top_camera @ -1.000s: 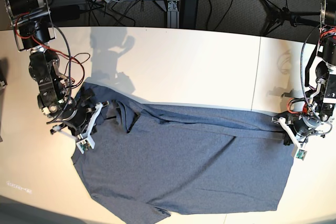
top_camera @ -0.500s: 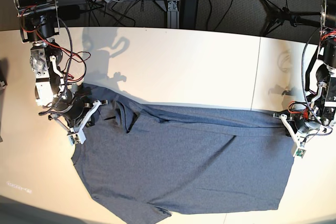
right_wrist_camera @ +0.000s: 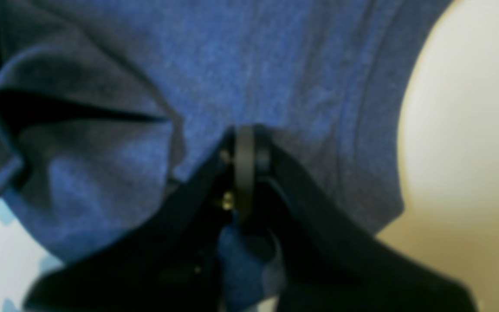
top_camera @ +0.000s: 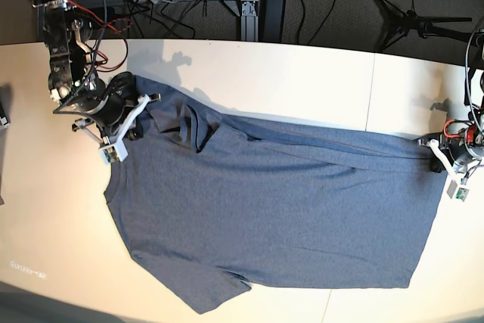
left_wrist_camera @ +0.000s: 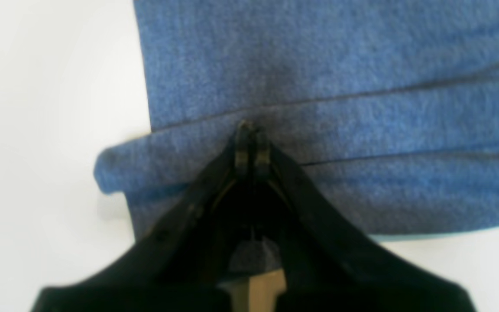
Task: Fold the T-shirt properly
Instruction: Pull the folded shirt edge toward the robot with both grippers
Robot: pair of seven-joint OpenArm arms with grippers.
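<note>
The blue-grey T-shirt (top_camera: 272, 209) lies spread across the white worktop (top_camera: 287, 81), plain side up, with folds along its far edge; the left end effector (left_wrist_camera: 249, 138) is clenched on a rolled fold at the shirt's corner (at the right of the base view); the right end effector (right_wrist_camera: 245, 147) is clamped on bunched fabric near the opposite far corner, beside a sleeve.
</note>
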